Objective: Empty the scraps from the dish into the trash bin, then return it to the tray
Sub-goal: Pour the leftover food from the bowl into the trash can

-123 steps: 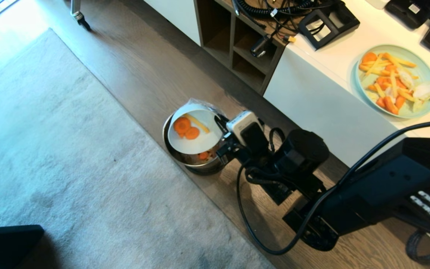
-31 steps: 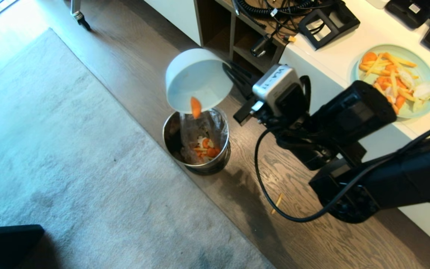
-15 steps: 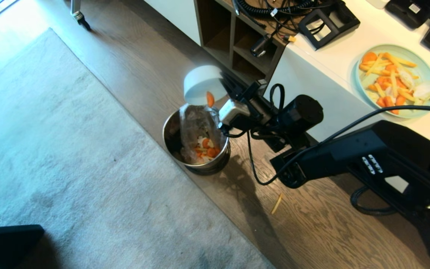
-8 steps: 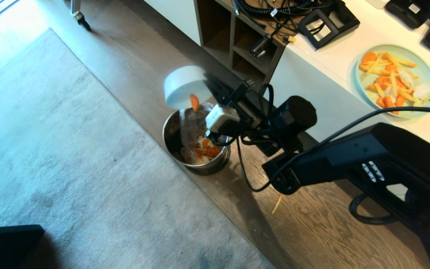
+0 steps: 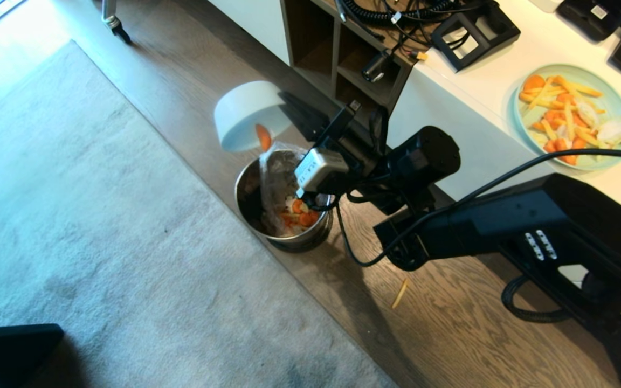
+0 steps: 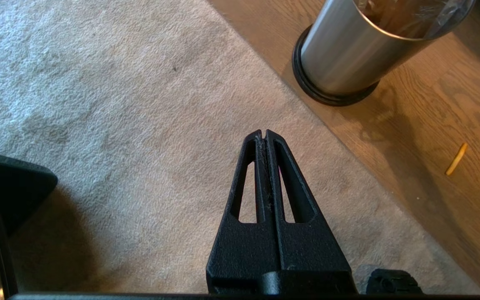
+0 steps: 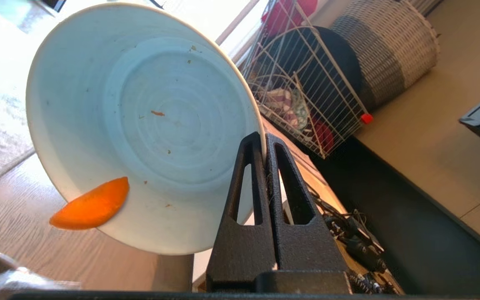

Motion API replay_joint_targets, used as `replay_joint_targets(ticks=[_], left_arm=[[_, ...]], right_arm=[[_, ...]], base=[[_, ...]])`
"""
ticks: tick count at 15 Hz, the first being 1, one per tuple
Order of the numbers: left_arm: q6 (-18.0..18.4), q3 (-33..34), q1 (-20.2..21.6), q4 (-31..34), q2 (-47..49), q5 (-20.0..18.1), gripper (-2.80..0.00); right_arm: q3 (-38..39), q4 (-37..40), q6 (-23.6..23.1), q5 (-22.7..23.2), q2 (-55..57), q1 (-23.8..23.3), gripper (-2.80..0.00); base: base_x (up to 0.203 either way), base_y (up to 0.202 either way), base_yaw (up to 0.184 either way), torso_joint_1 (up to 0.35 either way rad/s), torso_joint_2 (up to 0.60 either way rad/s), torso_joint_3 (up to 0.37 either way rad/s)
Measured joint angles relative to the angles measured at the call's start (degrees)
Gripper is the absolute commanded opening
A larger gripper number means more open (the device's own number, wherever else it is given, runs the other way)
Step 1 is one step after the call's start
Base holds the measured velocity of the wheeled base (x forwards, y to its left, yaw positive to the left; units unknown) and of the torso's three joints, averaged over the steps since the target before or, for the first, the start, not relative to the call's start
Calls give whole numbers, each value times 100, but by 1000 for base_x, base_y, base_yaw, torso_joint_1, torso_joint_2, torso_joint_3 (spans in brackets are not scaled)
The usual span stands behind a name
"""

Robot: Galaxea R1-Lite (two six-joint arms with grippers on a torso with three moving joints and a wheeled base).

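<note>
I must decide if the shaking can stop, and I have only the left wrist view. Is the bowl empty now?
Observer: No. One carrot slice clings at the rim of the dish, which the right gripper pinches by its edge.
Operator: Is the dish above the bin?
Observer: Only partly. In the head view it is tipped up and to the left of the trash bin.
Operator: What else is in the dish?
Observer: Only tiny crumbs.

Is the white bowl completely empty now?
No, one orange carrot slice clings to the lower rim of the tipped white bowl.
</note>
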Motion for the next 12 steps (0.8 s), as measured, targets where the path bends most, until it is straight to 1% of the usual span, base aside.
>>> replay_joint_targets(ticks=[3, 5, 12], left_arm=[[0, 0, 0, 0, 0, 2, -280], [-2, 0, 0, 0, 0, 2, -280], [-2, 0, 0, 0, 0, 2, -280]], right_arm=[[-105, -2, 90, 57, -6, 5, -280], [-122, -2, 139, 317, -12, 0, -280], [-159, -1, 116, 388, -297, 22, -280]], base=[[0, 0, 0, 0, 0, 0], [0, 0, 0, 0, 0, 0], [0, 0, 0, 0, 0, 0]])
